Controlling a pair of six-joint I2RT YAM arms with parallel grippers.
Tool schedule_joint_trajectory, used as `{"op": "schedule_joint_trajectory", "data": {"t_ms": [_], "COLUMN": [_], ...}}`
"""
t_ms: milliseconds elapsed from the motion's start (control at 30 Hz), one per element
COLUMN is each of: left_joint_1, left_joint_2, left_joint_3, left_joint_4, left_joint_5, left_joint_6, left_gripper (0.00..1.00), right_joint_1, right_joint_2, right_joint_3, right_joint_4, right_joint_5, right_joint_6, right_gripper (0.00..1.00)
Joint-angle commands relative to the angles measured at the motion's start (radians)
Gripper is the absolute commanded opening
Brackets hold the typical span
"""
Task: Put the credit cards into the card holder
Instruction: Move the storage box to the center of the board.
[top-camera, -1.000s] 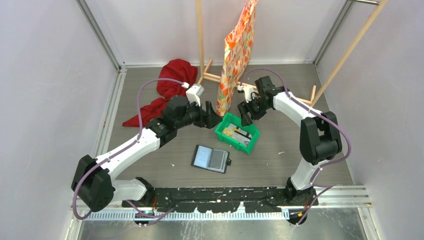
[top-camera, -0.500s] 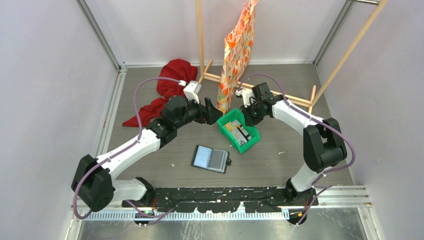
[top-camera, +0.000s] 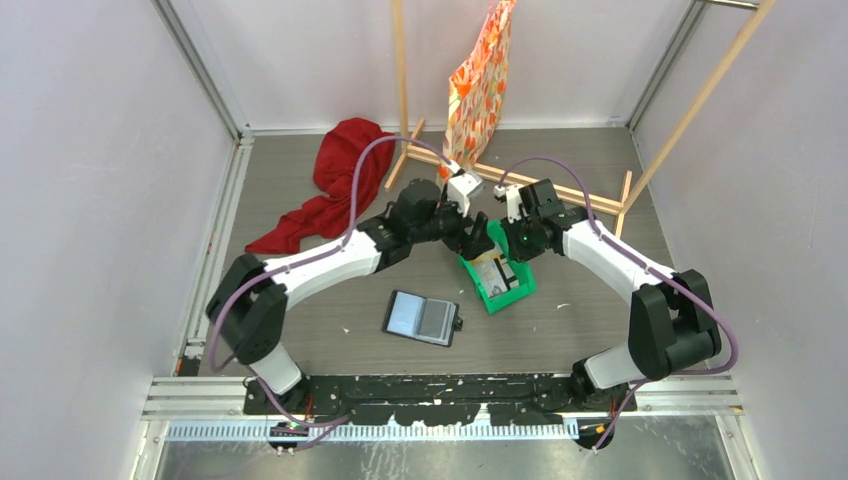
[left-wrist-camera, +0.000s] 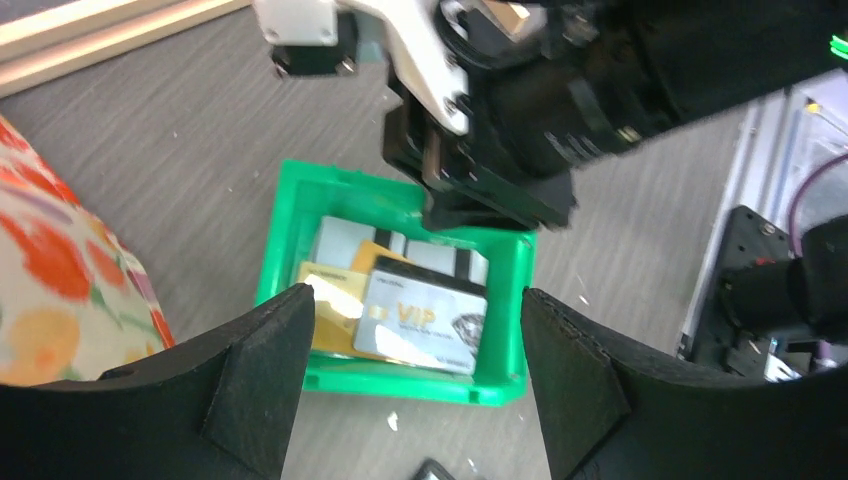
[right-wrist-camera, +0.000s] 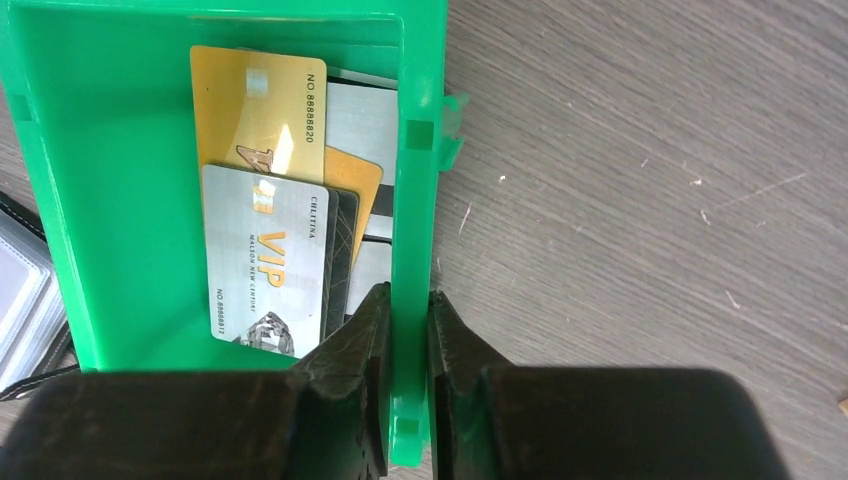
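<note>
Holder (top-camera: 423, 318) lies open, pocket pages up, toward the middle of the near edge, apart from both arms. Beyond it, right of centre, the tray (right-wrist-camera: 90, 200) carries the cards (right-wrist-camera: 258, 100) in an overlapping stack. Right gripper (right-wrist-camera: 408, 330) is clamped on the tray's side wall, one finger inside and one outside. Left gripper (left-wrist-camera: 415, 325) hangs above the stack, spread wide, holding nothing.

Judgement: the step in hand is lifting a first card. The silver VIP card (right-wrist-camera: 265, 255) lies uppermost and is the sound choice. The right arm should pin the tray while the left comes down on a free edge, since flat cards give little purchase and neighbours may drag.

Count:
- Holder: one.
- Tray: one.
- Cards: six showing (two gold, one silver, one dark, two grey); overlap may hide more.
- Toward the far edge: one red cloth (top-camera: 335, 180) and one hanging patterned cloth (top-camera: 475, 90).
</note>
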Motion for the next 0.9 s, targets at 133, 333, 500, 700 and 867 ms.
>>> {"op": "schedule_joint_trajectory", "data": {"t_ms": [133,333,500,700,867], "left_joint_1": [-0.019,-0.025,-0.010,0.024,0.028], "left_joint_2": [0.186,0.257,0.313,0.443,0.520], "left_joint_3": [0.226,0.288,0.377,0.571,0.692], "left_joint_4": [-0.174,-0.236,-0.350,-0.589,-0.759], "left_joint_5": [-0.009,0.008,0.135,0.291,0.319], "left_joint_6": [-0.008,-0.027,0.066,0.067,0.144], "left_gripper": [0.76,0.76,0.78,0.77,0.78], "right_joint_1": [-0.052,-0.095,-0.148,-0.180,-0.183], "right_joint_2": [-0.057,-0.060,-0.074,-0.103,-0.103], "right_joint_3": [-0.026,-0.015,0.005,-0.022,-0.038], "right_joint_4": [0.075,0.061,-0.003,-0.014,-0.010], "right_joint_5": [-0.128,-0.244,-0.318,-0.327,-0.326], "right_joint_6": [0.103,0.114,0.033,0.011,0.008], "right_gripper": [0.33,0.58,0.68,0.67,0.56]}}
